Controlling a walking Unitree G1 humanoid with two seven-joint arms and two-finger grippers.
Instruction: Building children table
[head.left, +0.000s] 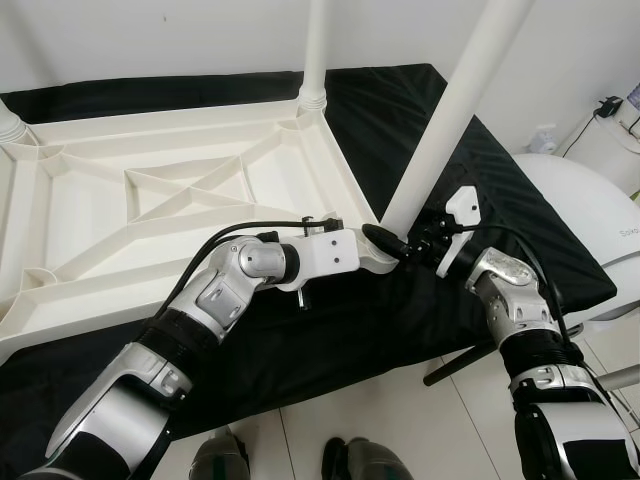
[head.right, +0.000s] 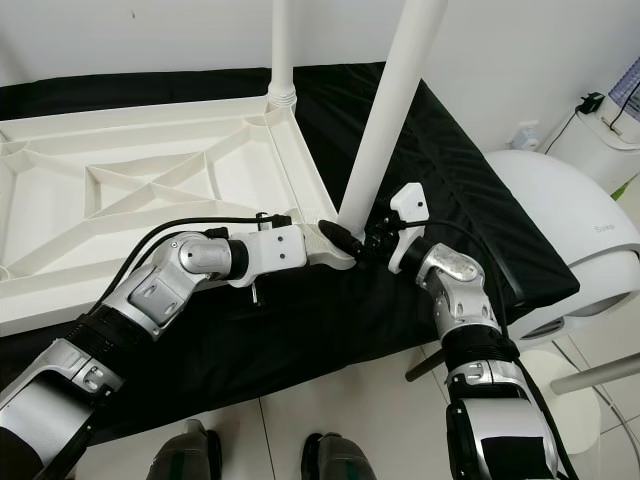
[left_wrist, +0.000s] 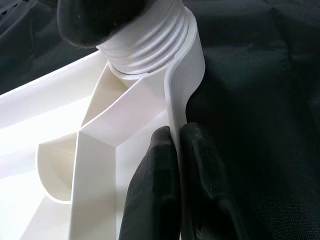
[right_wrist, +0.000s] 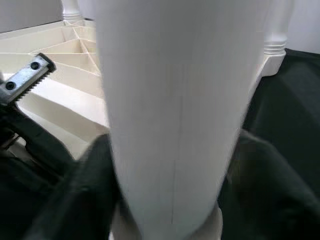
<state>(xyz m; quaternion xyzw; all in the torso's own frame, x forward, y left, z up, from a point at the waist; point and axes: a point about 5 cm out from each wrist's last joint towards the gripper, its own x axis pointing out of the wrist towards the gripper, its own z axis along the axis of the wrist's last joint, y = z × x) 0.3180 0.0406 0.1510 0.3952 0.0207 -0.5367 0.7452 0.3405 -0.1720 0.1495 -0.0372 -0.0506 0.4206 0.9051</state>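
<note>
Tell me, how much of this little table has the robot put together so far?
Two legs already stand in far corners of the upside-down tabletop: a back leg and a far-left leg. In hand: the left gripper pinches the tabletop's rim while the right gripper holds the near leg at its corner socket. The remaining corner cannot be seen.
</note>
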